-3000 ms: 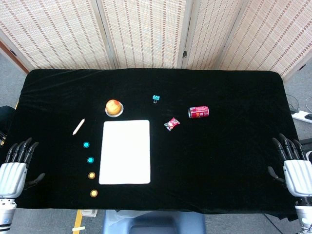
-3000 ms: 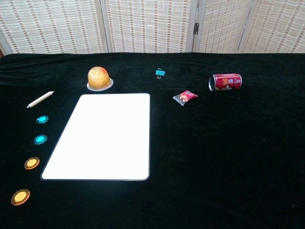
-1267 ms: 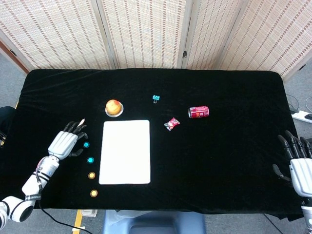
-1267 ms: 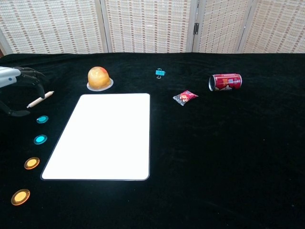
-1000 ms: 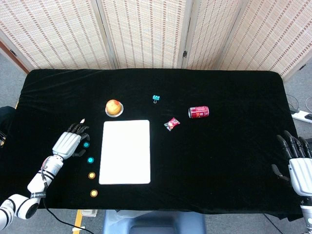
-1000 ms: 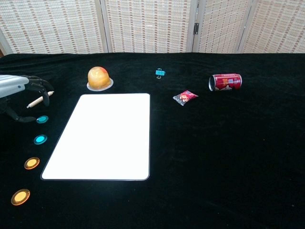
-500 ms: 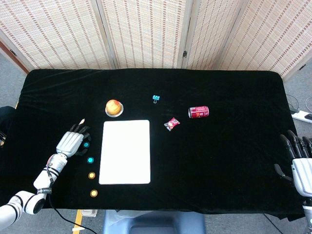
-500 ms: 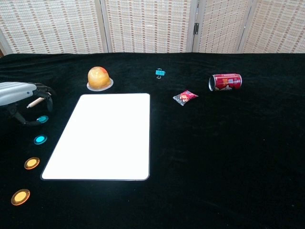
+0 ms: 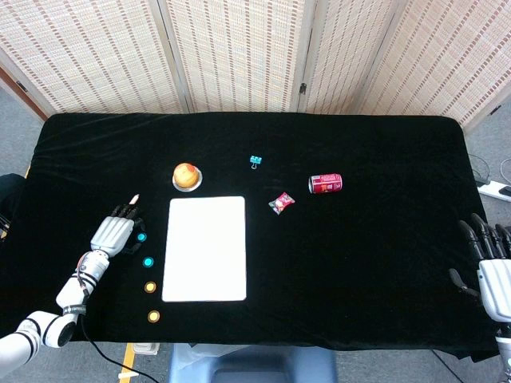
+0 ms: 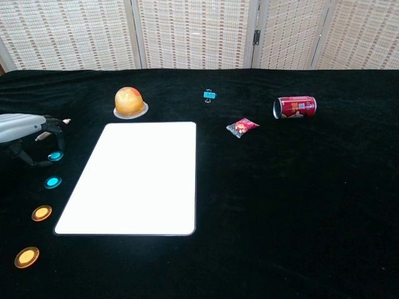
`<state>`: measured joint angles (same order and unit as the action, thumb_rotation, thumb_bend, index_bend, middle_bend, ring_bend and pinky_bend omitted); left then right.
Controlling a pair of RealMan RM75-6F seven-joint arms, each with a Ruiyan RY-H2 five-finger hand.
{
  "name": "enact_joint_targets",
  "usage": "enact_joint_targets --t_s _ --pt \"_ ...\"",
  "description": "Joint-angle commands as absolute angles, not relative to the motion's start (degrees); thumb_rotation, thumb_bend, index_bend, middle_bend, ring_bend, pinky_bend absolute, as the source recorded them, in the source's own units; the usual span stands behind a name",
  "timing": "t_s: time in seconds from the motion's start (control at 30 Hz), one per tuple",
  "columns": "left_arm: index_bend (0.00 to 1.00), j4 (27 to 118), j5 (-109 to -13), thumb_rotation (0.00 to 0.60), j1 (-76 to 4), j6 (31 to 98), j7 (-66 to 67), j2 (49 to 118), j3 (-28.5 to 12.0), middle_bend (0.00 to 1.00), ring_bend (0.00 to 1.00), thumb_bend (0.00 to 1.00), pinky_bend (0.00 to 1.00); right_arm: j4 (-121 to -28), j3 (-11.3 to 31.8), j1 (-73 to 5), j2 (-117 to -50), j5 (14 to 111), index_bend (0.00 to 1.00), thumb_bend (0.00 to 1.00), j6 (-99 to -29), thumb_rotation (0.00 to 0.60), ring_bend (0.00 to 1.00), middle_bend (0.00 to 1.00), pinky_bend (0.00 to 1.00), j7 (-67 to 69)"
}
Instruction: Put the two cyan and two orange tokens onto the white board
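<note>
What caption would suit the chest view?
Left hand hovers by a cyan token, beside the bare white board.

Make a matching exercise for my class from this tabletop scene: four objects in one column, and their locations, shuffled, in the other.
Objects
1. red can
2. apple
3. binder clip
4. orange tokens

Places
A. on a small plate behind the white board
B. lying on its side, far right of the board
C. nearest the table's front edge, left of the board
D. between apple and can

Pairs: 1-B, 2-A, 3-D, 4-C
</note>
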<state>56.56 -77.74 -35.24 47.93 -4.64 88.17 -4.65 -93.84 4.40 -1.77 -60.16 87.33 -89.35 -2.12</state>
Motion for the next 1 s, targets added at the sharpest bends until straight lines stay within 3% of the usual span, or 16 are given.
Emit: enact_joint_targets --t_s 0.03,0.43,1.0 --pt "0.45 56.4 -77.8 0.6 -35.3 48.1 -4.9 88.3 -4.6 0.15 0.01 0.37 0.0 -93.8 4.4 -1.8 -60.2 87.3 0.0 0.36 -89.3 0.6 0.09 0.03 0.04 -2.1" --pt "0.48 55.7 -77.7 0.6 -35.4 48.7 -5.0 89.1 -4.5 0.15 0.01 0.37 0.0 -93.5 4.5 -1.6 -60.3 86.9 0.0 0.36 -89.3 0.6 0.09 0.03 0.04 -1.7" --pt "0.53 55.3 -80.0 0.6 -35.0 52.8 -7.9 89.8 -4.3 0.12 0.0 0.44 0.0 -93.5 4.6 -1.6 -60.3 86.9 0.0 0.36 -89.4 0.6 0.08 0.03 0.04 -1.6"
